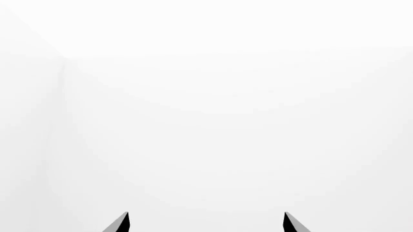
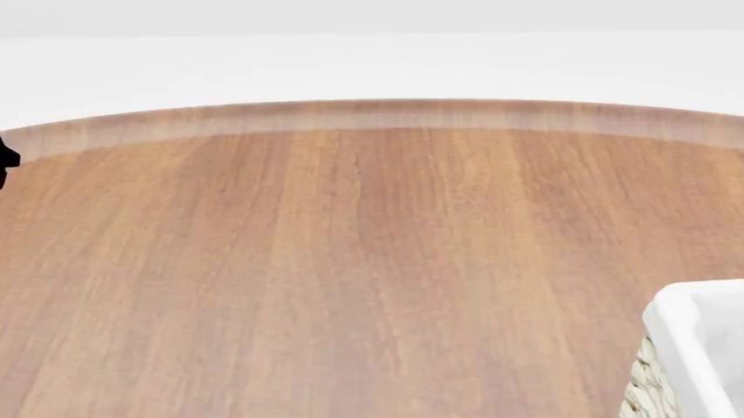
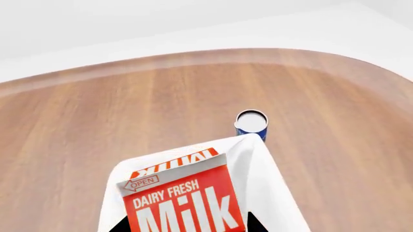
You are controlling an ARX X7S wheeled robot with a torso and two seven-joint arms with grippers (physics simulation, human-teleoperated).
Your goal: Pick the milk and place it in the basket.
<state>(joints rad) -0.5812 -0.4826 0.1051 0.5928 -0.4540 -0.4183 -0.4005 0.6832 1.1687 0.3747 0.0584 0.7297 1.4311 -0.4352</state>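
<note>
Red-topped and printed "Dairy Fresh", the milk (image 3: 184, 200) sits between the right gripper (image 3: 187, 224) fingertips, apparently clamped, above the basket (image 3: 264, 183) liner. Beyond the basket stands a blue can (image 3: 251, 123) on the wooden table (image 3: 96, 121). Light, crushable card: best held low on flat sides. The left gripper (image 1: 206, 223) hangs spread, empty.

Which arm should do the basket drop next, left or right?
Right. The right gripper has the milk between its fingertips, and the basket sits at the head view's right edge, the robot's right side. The left gripper is open, empty, facing blank white.
</note>
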